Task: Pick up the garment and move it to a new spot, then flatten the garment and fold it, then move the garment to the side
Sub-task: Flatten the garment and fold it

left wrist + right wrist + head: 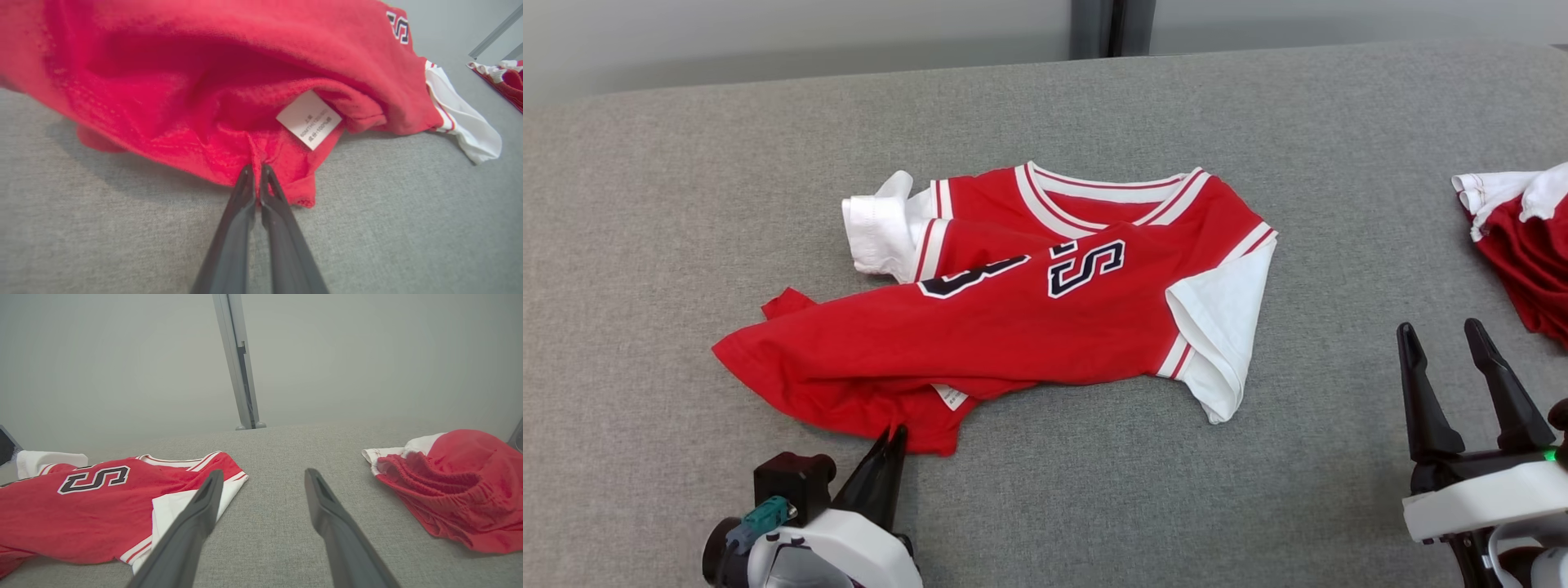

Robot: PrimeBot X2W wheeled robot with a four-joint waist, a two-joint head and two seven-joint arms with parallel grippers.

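Left tool, lower left, is closed on the hem of the red shirt to lift it; right tool stands open.

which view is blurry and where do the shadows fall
Left wrist view: the red jersey close up is soft, its care label print hardly legible, a soft shadow beneath it on the grey surface; head view: sharp, evenly lit, no glare; right wrist view: the right claw softens toward the bottom edge.

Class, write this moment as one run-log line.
stage: pickup | left gripper: shut on red jersey hem | right gripper: open, off the cloth
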